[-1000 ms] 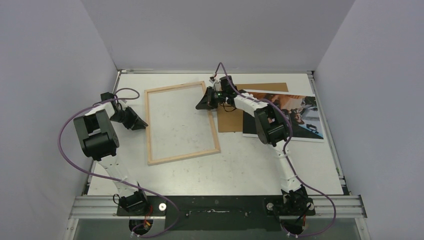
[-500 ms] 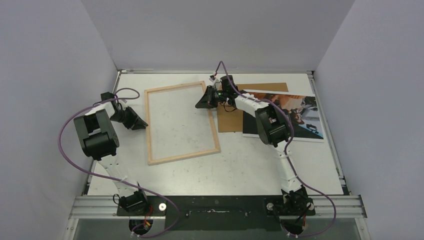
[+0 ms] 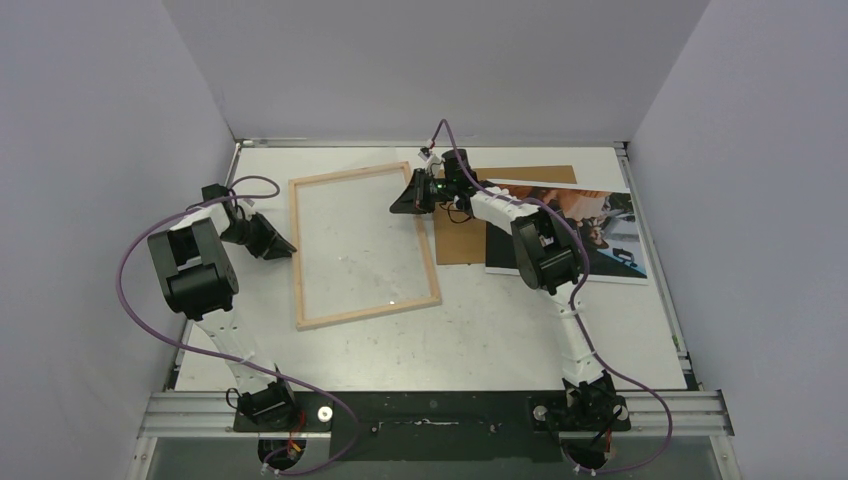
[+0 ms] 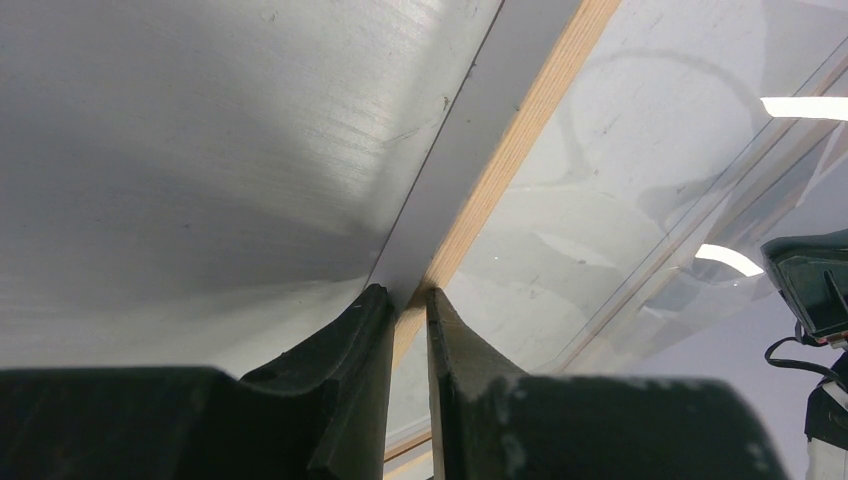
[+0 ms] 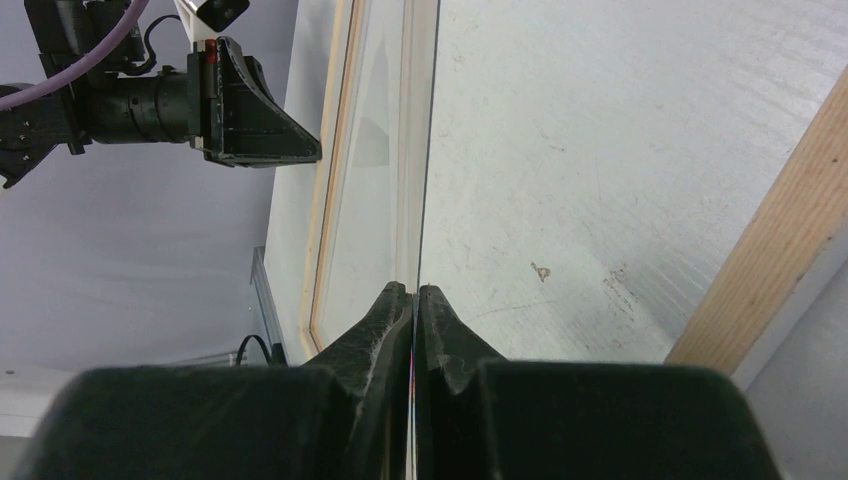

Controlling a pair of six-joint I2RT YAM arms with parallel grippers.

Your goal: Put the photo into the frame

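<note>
Left gripper (image 4: 408, 297) is closed narrow on the left rail of the frame (image 3: 365, 310). Right gripper (image 5: 413, 290) is pinched tight on the edge of the clear sheet (image 4: 620, 250), apparently tilted above the frame. The photo (image 3: 610, 240) lies well to the right, partly over the backing board (image 3: 460, 240). Risks noted: the thin sheet may slip from so slight a pinch, or flex and drag the frame askew

Pale wood frame (image 3: 297, 255), clear sheet (image 3: 362, 240), brown backing board (image 3: 460, 242), dark orange-blue photo (image 3: 608, 238)

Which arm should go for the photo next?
Right. The photo lies on the right side of the table, close to the right gripper, which would first have to release the clear sheet. The left gripper is shut on the left rail of the frame, farther away.
</note>
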